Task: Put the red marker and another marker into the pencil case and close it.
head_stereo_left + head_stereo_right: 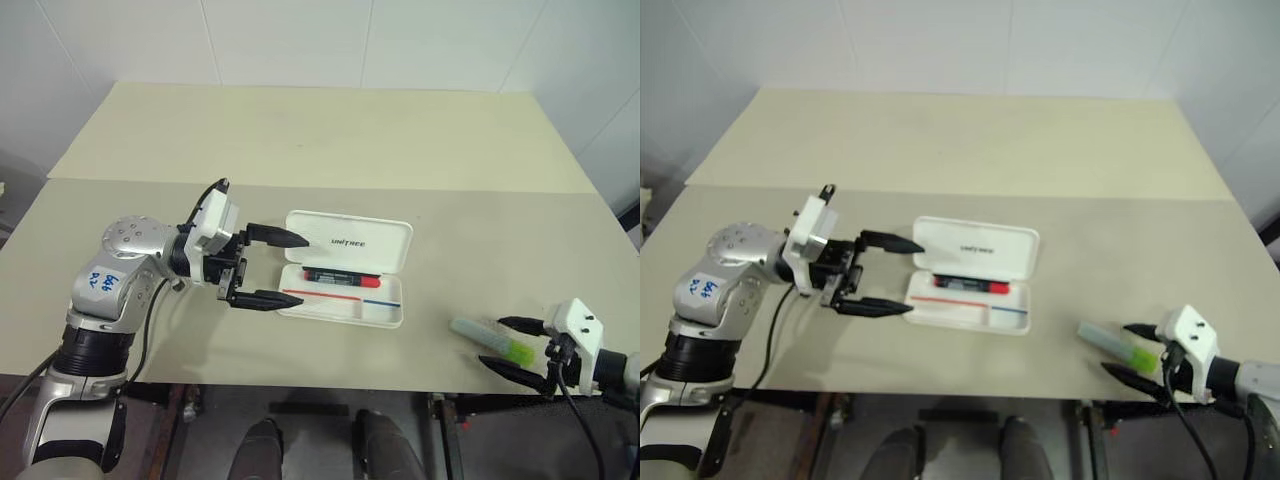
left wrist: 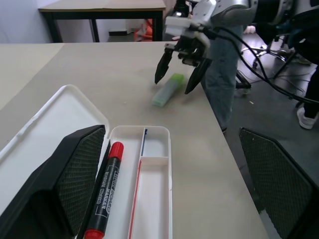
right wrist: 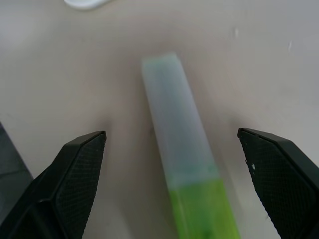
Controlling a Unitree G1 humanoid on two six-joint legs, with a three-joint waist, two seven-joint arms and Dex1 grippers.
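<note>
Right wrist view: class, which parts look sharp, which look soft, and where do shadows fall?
Right wrist view: the black fingers are crisp, the highlighter between them is soft-edged and blurred. Left eye view: light is even, with only faint shadows beside the open pencil case on the table.

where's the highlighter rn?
Head views: highlighter lies on the table's right near edge, between the open right gripper's fingers, right of the open case.
</note>
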